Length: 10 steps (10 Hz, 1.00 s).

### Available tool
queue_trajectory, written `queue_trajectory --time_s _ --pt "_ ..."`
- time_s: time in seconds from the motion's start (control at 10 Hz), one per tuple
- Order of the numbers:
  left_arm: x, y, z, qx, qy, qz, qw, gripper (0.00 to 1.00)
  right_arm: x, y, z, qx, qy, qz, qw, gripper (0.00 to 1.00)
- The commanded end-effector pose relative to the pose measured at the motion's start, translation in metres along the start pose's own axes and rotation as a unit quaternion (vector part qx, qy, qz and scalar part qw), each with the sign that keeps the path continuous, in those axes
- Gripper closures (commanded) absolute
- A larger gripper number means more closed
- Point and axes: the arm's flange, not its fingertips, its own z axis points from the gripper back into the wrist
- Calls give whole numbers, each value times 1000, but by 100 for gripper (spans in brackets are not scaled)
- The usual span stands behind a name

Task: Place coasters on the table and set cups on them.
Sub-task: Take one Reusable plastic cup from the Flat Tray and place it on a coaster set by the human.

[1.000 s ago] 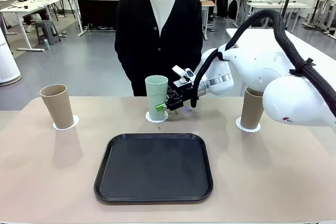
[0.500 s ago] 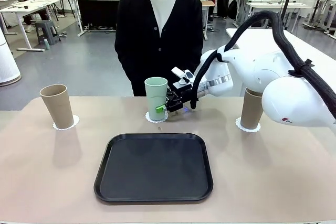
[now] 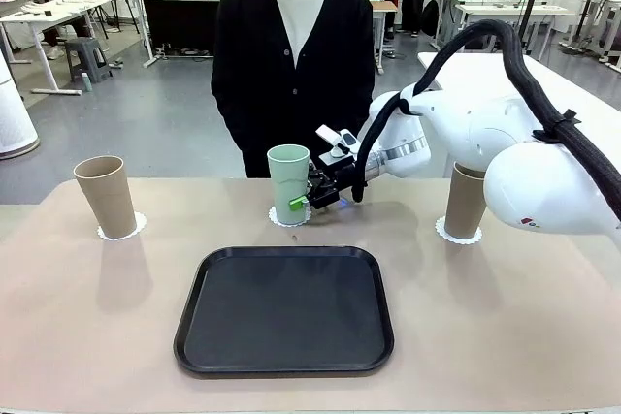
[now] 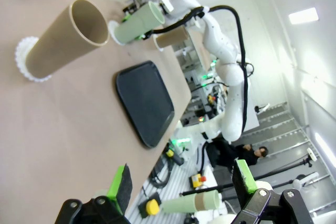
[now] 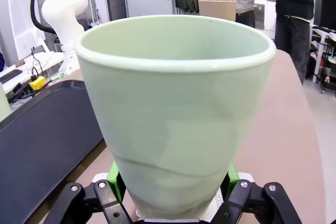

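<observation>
The pale mint green cup (image 3: 288, 181) stands upright on the middle coaster (image 3: 289, 218) at the table's far edge. My right gripper (image 3: 303, 203) reaches in from the right, its green pads (image 5: 116, 174) pressed against both sides of the cup's (image 5: 173, 103) base. A tan cup (image 3: 105, 196) stands on the left coaster (image 3: 122, 230), and another tan cup (image 3: 466, 201) on the right coaster (image 3: 458, 233). My left gripper (image 4: 181, 182) hangs open and empty above the table's left end, well back from the nearest tan cup (image 4: 63, 38) and its coaster (image 4: 23, 59).
A black rounded-square tray (image 3: 284, 309) lies empty at the middle of the beige table (image 3: 87, 336). A person in a black cardigan stands just behind the mint cup. My right arm's white links and black hose hang over the table's right half.
The right gripper has lowered the mint green cup slightly, and it now sits on the middle coaster. The tan cups and the tray have not moved.
</observation>
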Motion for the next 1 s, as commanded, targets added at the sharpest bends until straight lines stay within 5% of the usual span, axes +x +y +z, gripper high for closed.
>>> queue_trajectory --time_s 0.0,0.9 --pt "0 -2 1 1 0 -1 1000 0 0 -4 3 20 10 -2 1000 0" --pt "0 -2 1 1 0 -1 1000 0 7 -6 12 14 23 3 1000 0"
